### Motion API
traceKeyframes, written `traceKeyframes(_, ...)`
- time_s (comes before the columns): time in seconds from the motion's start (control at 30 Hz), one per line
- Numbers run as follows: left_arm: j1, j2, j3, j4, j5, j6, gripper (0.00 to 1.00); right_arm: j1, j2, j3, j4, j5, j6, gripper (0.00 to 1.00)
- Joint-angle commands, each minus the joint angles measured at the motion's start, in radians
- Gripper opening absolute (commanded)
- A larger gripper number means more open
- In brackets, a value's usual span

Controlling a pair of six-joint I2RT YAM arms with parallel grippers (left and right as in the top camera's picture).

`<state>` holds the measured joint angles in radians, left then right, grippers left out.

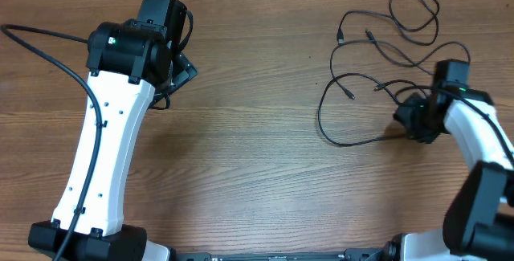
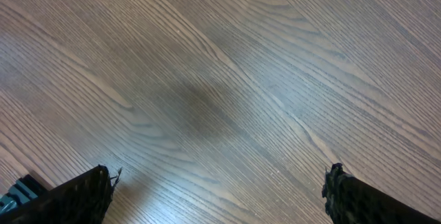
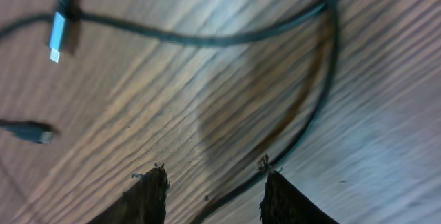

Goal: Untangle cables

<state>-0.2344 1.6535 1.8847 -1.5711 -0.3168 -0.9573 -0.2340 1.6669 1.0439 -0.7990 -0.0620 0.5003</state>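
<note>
A: Where do your left jaws stand?
B: Wide apart, hanging over the bench point(image 2: 220, 79), well apart from the cables point(image 1: 377, 76)
A: And the cables?
B: Loose tangle on the far right of the bench, plugs splayed out
A: Your right jaws?
B: At the tangle's right edge, partly apart, nothing clamped; one strand point(image 3: 331, 45) crosses the gap between the fingertips point(image 3: 148, 193)
</note>
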Motion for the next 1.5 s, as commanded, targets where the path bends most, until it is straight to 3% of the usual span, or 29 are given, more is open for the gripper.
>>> traceKeyframes(0.0,-0.002,0.009,-0.005,0.0,0.004,0.019,1.0,0.05,0.064,-0.01,0.007,0.054,0.089,0.46)
traceKeyframes(0.5,-0.002,0.009,-0.005,-0.002,0.004,0.038,1.0,0.069,0.125,0.007,0.0,0.068,0.102,0.52)
traceKeyframes(0.8,-0.002,0.009,-0.005,-0.003,0.004,0.039,1.0,0.069,0.117,0.259,-0.252,0.064,0.101,0.6)
traceKeyframes(0.9,-0.002,0.009,-0.005,-0.003,0.004,0.038,1.0,0.069,0.117,0.307,-0.343,0.033,0.098,0.97)
traceKeyframes(0.93,-0.002,0.009,-0.005,-0.003,0.004,0.038,1.0,0.069,0.117,0.306,-0.362,0.033,0.097,1.0)
traceKeyframes(0.97,-0.002,0.009,-0.005,-0.003,0.004,0.038,1.0,0.069,0.118,0.3,-0.373,0.039,0.081,1.0)
traceKeyframes(1.07,-0.002,0.009,-0.005,-0.002,0.004,0.038,0.99,0.069,0.119,0.261,-0.371,0.067,0.069,0.86)
traceKeyframes(1.2,-0.002,0.009,-0.005,-0.002,0.004,0.038,1.0,0.069,0.119,0.183,-0.297,0.076,0.08,0.79)
traceKeyframes(1.33,-0.002,0.009,-0.005,-0.008,0.004,0.038,0.99,0.063,0.12,0.125,-0.226,0.098,0.149,0.66)
traceKeyframes(1.47,-0.002,0.009,-0.005,-0.014,0.004,0.038,1.0,0.044,0.121,0.084,-0.162,0.099,0.173,0.64)
